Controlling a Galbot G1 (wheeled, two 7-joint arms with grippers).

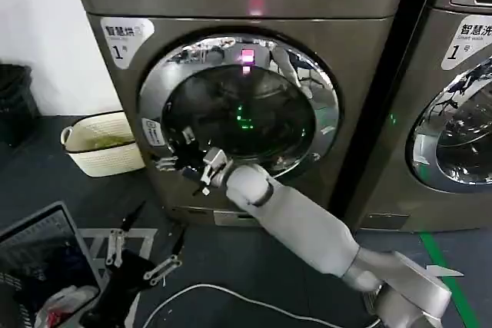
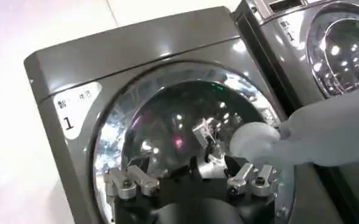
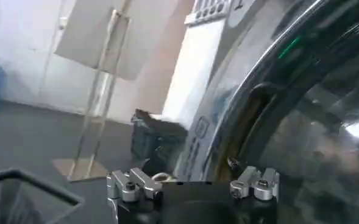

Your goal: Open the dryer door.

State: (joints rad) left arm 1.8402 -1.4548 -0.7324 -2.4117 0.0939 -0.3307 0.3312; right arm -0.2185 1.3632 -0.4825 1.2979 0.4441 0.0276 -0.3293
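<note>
The dryer (image 1: 254, 105) stands straight ahead of the robot, a bronze-grey front-loader with a round door (image 1: 240, 109) ringed in chrome and a dark glass centre. The door sits flush against the machine's front. A small pink light glows near the top of the glass and a green one near its middle. A white label with the numeral 1 is stuck at the upper left corner of the front panel.

The right gripper (image 1: 187, 160) is at the lower left edge of the door ring, its fingers up against the chrome rim. The right arm (image 1: 300, 220), sleeved in pale grey, reaches up to it from the lower right. The fingers are spread wide, and they grasp nothing yet.

The left gripper (image 1: 142, 247) hangs low, well apart from the door, above the dark floor, its two fingers spread wide with nothing between them.

A second machine (image 1: 453, 97) stands just beside the dryer on the right. A cream basket (image 1: 100, 144) sits on the floor to the left, near the white wall. A white cable (image 1: 231, 297) curls across the floor in front.
</note>
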